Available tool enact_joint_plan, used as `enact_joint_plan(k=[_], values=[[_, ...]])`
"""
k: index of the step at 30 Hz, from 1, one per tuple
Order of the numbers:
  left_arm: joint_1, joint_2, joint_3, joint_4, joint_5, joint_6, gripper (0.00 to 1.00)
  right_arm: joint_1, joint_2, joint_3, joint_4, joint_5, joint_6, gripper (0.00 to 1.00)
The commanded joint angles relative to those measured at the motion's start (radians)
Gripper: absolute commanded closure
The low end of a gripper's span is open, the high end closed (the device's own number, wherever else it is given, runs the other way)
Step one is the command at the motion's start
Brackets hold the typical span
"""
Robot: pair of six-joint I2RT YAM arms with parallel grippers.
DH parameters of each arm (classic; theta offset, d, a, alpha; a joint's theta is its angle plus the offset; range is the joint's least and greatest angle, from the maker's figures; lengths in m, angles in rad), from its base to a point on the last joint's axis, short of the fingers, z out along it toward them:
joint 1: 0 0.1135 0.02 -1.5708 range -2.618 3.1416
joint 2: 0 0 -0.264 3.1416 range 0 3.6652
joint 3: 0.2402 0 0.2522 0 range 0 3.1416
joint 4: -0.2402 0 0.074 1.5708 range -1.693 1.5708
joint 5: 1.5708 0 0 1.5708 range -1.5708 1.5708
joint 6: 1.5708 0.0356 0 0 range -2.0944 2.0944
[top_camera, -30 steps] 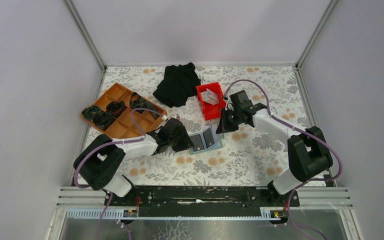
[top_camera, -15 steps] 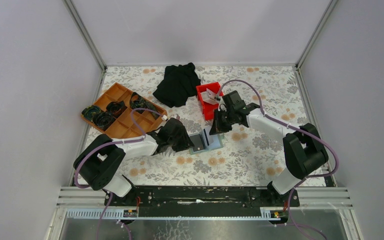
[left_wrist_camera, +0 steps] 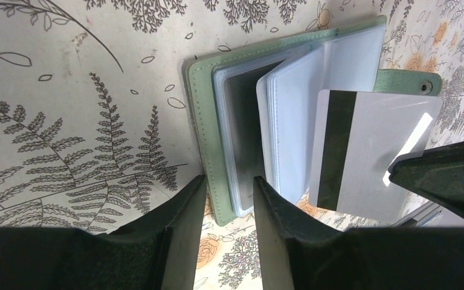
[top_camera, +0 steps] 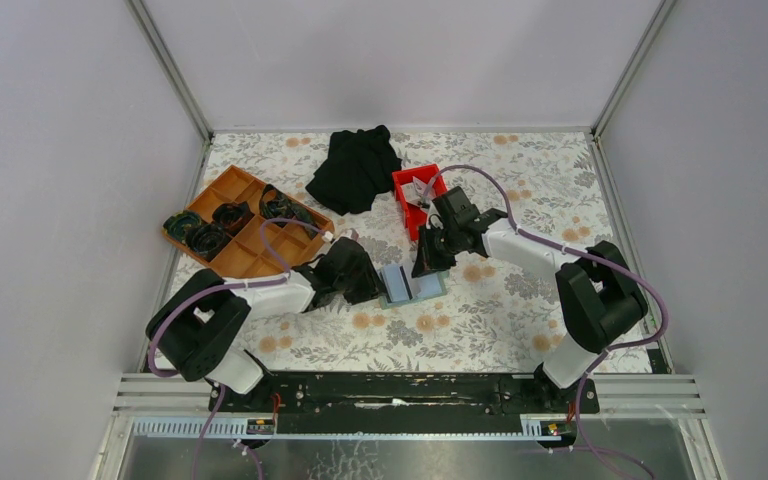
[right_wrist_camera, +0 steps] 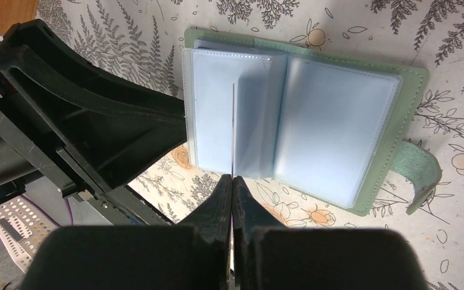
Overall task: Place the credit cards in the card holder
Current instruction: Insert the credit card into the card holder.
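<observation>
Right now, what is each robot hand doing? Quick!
Left end effector: part open, straddling the card holder's edge.
Right end effector: shut on a credit card, above the open holder.

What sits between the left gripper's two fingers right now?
The near cover edge of the open grey-green folding card holder and its clear plastic sleeves sits between the left gripper's black fingers, seen in the left wrist view.

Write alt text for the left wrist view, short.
A white credit card with a dark stripe, pinched by the right gripper, hovers over the open grey-green card holder on the floral tablecloth. The left gripper straddles the holder's near-left cover edge.
</observation>
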Motion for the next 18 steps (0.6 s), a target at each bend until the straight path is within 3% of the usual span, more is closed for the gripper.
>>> enact_joint_plan(k=[1, 12, 18], values=[[-0.007, -0.001, -0.046, -0.076, -0.036, 0.012, 0.58, 0.012, -0.006, 0.043, 0.028, 0.007, 0.004, 1.00], [-0.007, -0.124, -0.054, -0.182, -0.109, 0.025, 0.60, 0.012, -0.006, 0.045, 0.014, 0.039, -0.019, 1.00], [-0.007, -0.094, -0.007, -0.179, -0.095, 0.051, 0.62, 0.011, 0.027, 0.046, 0.018, 0.056, -0.028, 1.00]])
